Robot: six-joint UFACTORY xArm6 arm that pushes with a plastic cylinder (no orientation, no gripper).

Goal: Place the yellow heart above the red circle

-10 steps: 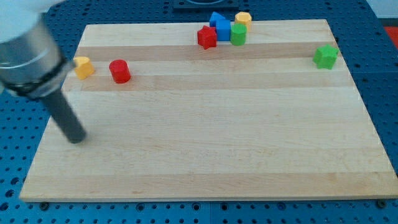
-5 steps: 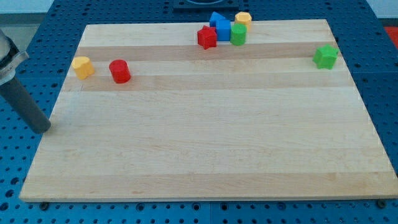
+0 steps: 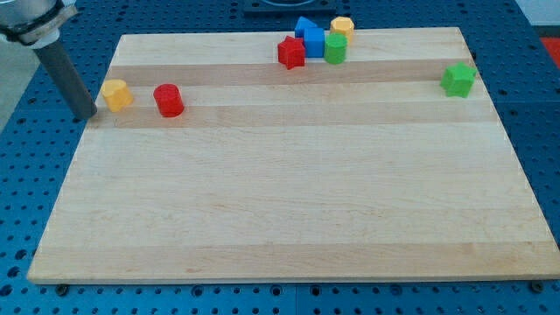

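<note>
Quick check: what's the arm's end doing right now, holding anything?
No hand here: only my tip, holding nothing, at the board's left edge just left of the yellow heart; contact cannot be told.

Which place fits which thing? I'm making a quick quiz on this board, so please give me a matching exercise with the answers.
Things:
1. yellow heart
2. red circle
3. green block
4. my tip

Places:
A. alone near the view's right edge
B. just left of the yellow heart, at the board's left edge
C. right of the yellow heart
D. between my tip and the red circle

Pairs: 1-D, 2-C, 3-A, 4-B
</note>
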